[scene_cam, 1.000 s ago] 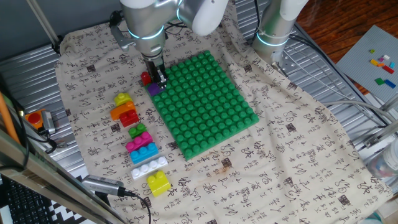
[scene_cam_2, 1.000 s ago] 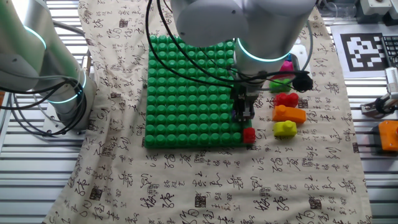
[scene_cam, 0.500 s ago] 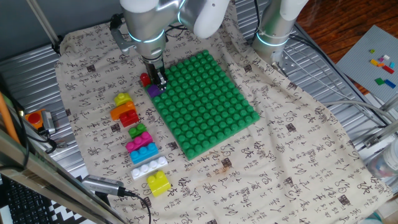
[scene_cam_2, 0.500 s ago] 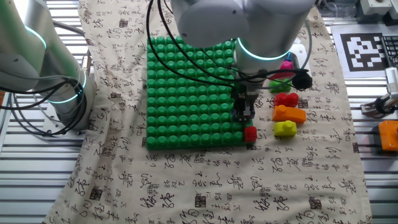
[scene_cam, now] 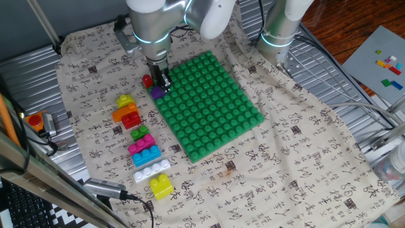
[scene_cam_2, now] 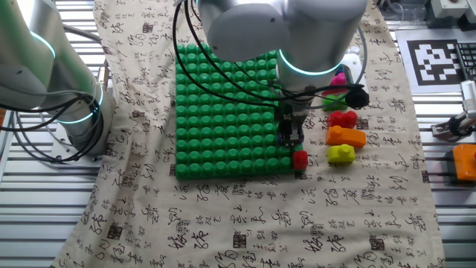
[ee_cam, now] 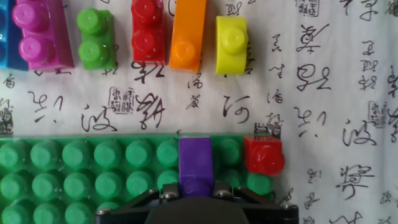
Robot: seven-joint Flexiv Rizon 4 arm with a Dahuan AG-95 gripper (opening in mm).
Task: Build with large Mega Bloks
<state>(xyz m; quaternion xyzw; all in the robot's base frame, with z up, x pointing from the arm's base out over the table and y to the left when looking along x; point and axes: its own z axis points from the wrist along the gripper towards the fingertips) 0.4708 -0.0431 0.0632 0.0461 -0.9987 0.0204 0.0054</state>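
Observation:
My gripper (scene_cam: 163, 82) stands at the far-left corner of the big green baseplate (scene_cam: 209, 104), shut on a purple brick (ee_cam: 196, 160) that sits on the plate's edge row. In the hand view the gripper (ee_cam: 196, 198) flanks the brick from both sides. A red one-stud brick (ee_cam: 263, 155) sits on the plate's corner right beside it; it also shows in both fixed views (scene_cam: 148, 80) (scene_cam_2: 300, 158). Loose bricks lie in a row on the cloth: yellow (scene_cam: 125, 101), orange (scene_cam: 123, 113), red (scene_cam: 131, 120), green (scene_cam: 140, 133), pink (scene_cam: 140, 145), blue (scene_cam: 146, 156), white (scene_cam: 152, 170), yellow (scene_cam: 161, 185).
A second arm's base (scene_cam: 278, 31) stands behind the baseplate. A pale grey plate with tiny bricks (scene_cam: 387, 63) lies far right. An orange object (scene_cam: 35, 120) sits at the left table edge. Cables run along the right side.
The arm has shifted very slightly; the purple brick stays between the jaws on the plate's edge. The bricks on the cloth have not moved.

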